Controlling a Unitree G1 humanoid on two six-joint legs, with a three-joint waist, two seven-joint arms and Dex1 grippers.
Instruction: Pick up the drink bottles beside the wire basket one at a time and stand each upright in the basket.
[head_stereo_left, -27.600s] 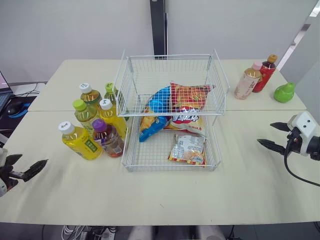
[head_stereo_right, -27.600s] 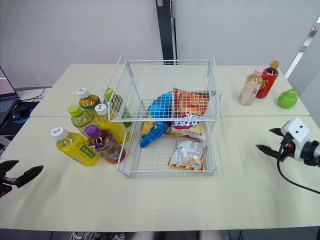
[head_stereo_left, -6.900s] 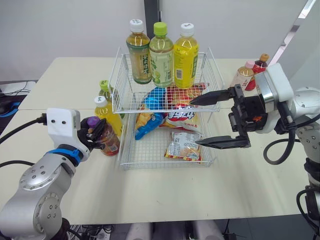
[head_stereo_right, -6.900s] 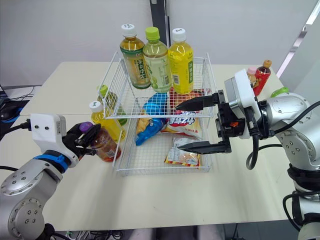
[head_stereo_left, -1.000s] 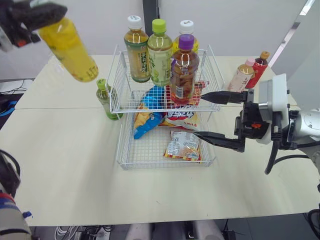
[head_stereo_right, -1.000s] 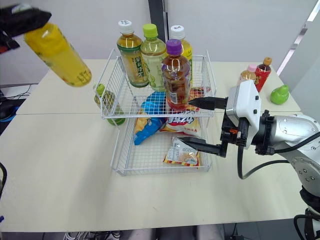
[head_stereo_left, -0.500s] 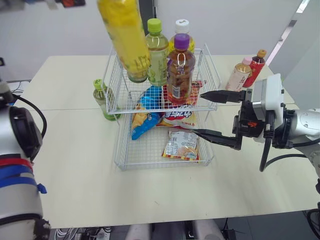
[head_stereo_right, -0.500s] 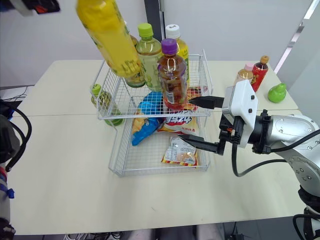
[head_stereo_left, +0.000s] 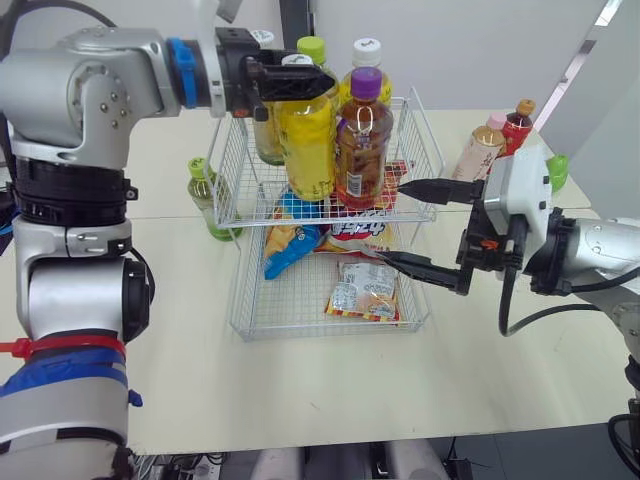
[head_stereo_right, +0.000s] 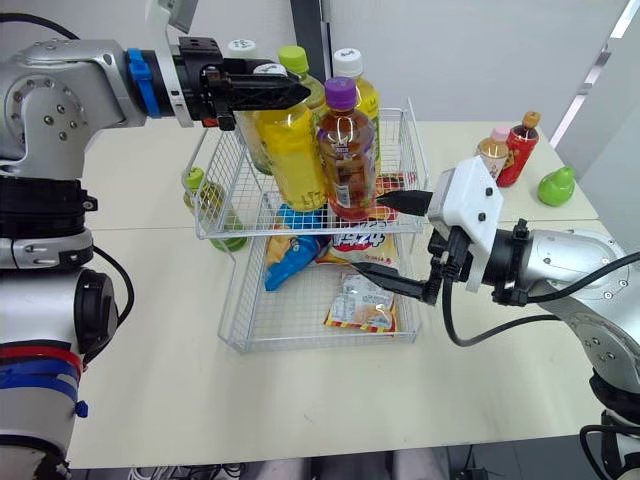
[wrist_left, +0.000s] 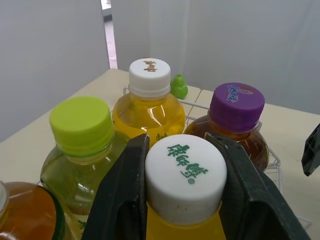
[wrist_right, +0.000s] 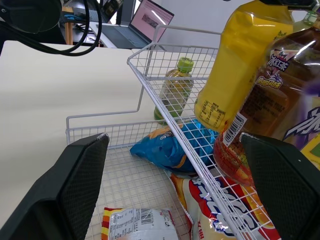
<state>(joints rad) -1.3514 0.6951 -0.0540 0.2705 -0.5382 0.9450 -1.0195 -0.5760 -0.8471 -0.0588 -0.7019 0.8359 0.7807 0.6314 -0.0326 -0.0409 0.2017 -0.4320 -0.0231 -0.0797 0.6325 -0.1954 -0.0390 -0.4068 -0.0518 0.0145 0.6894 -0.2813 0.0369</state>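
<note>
Left wrist view has the left arm's two black fingers (wrist_left: 122, 200) pinching the white cap (wrist_left: 186, 172) of a yellow bottle (head_stereo_left: 308, 140), one finger on each side. The head cameras show that bottle hanging in the upper tier of the wire basket (head_stereo_left: 330, 335), near the front, just beside the purple-cap bottle (head_stereo_left: 363, 150). It leans a little, and I honestly can't tell if its base is sitting on the wire yet or just above it. Three more bottles stand behind it: a green-cap one (wrist_left: 80, 125), a yellow one with a white cap (wrist_left: 149, 77) and a brown tea one (wrist_left: 20, 215). So that tier is pretty packed. My worry is the release. If the fingers let go while it's tilted or not fully down, it could tip into the purple-cap bottle and take out the whole row like dominoes. The fingers also have neighbour caps close on both sides, so spreading them might nudge one. The right gripper (head_stereo_left: 392, 222) is empty with its fingers spread wide at the basket's front right. Its upper finger is near the purple-cap bottle's base and its lower one is over the snack bags (head_stereo_left: 365, 290), so a stray move there could bump things too. One small green-cap bottle (head_stereo_left: 205, 195) stands on the table (head_stereo_left: 150, 350), tight against the basket's left side.
</note>
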